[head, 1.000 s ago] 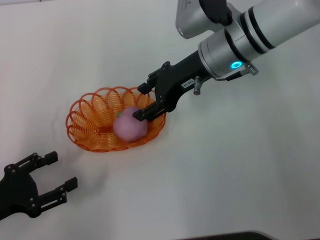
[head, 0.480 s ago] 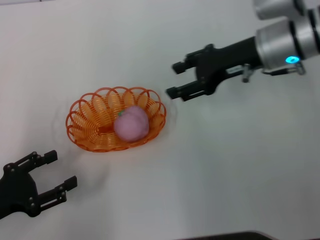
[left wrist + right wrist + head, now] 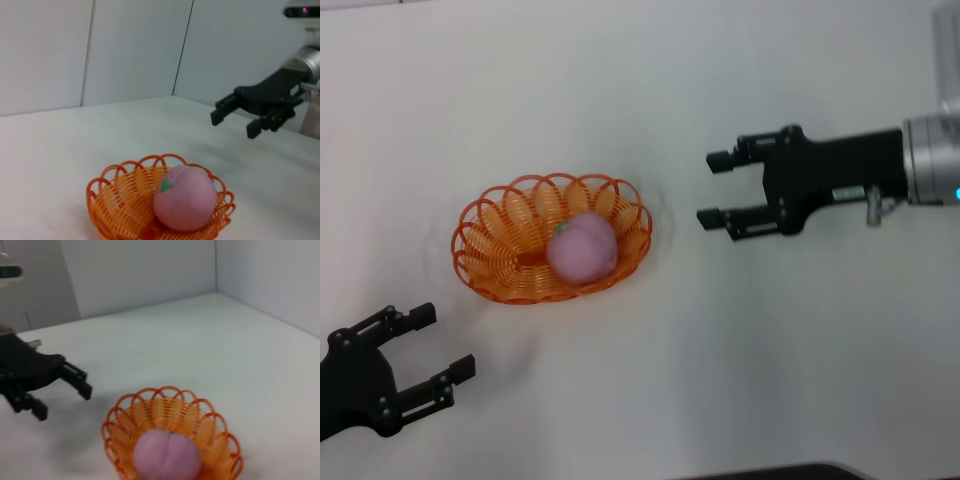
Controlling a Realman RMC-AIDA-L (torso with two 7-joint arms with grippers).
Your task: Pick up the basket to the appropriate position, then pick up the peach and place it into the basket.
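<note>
from the head view, we see little left to go wrong: the round pink-mauve peach with its small green leaf (image 3: pixel 582 247) already sits inside the oval orange plastic wire basket with the scalloped rim (image 3: pixel 490 245), which rests on the white table (image 3: pixel 650 400). we judge the one remaining risk to be a careless arm sweep, since either arm crossing low over the basket could clip the looped rim and tip the fruit out. our black right gripper (image 3: pixel 719 187) hangs well apart from the basket, its fingers pointing toward it, spread wide and holding nothing. our black left gripper (image 3: pixel 442 345) sits near the basket on the robot's side of it, also spread, empty and touching nothing.

in the left wrist view, the basket (image 3: pixel 112 200) lies just ahead of our left gripper with the peach (image 3: pixel 185 197) resting against its far wall, leaf upward. beyond it the right gripper (image 3: pixel 235 116) hovers above the table, jaws parted, nothing between them.

in the right wrist view, the basket (image 3: pixel 150 412) sits ahead with the peach (image 3: pixel 167 457) at its nearer end, and the left gripper (image 3: pixel 62 397) shows beyond and to one side, fingers apart, clear of the rim.
</note>
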